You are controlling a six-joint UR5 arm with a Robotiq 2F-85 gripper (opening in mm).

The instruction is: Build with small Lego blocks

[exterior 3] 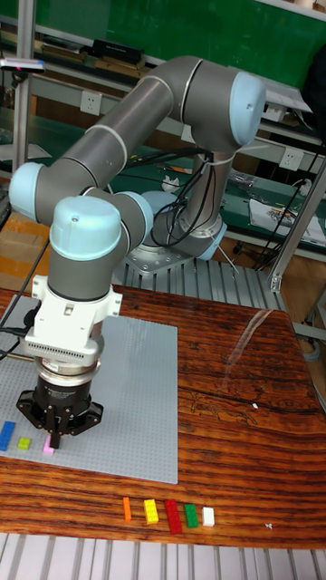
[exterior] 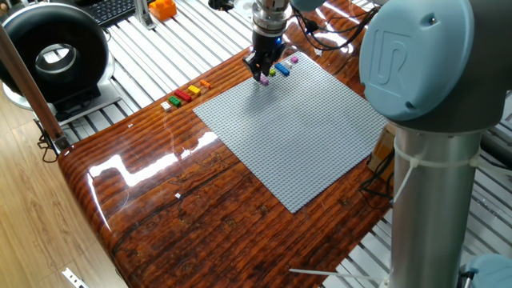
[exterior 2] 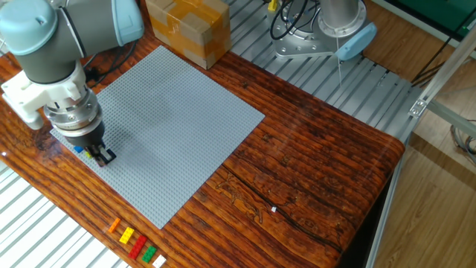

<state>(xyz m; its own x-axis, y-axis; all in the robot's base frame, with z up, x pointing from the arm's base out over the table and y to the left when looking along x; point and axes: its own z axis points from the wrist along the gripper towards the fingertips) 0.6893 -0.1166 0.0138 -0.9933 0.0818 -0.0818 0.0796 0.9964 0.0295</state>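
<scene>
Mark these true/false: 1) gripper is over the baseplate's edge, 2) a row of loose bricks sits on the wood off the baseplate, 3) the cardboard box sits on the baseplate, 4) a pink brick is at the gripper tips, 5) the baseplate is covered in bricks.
1) True. The gripper is down at the baseplate edge.
2) True. The row of bricks lies on the bare table: orange, yellow, red, green, white.
3) False. The box stands beyond the baseplate's far corner, not on it.
4) True. The pink brick is at the tips.
5) False. It is mostly bare; only the pink, blue and green bricks are near one edge.
</scene>
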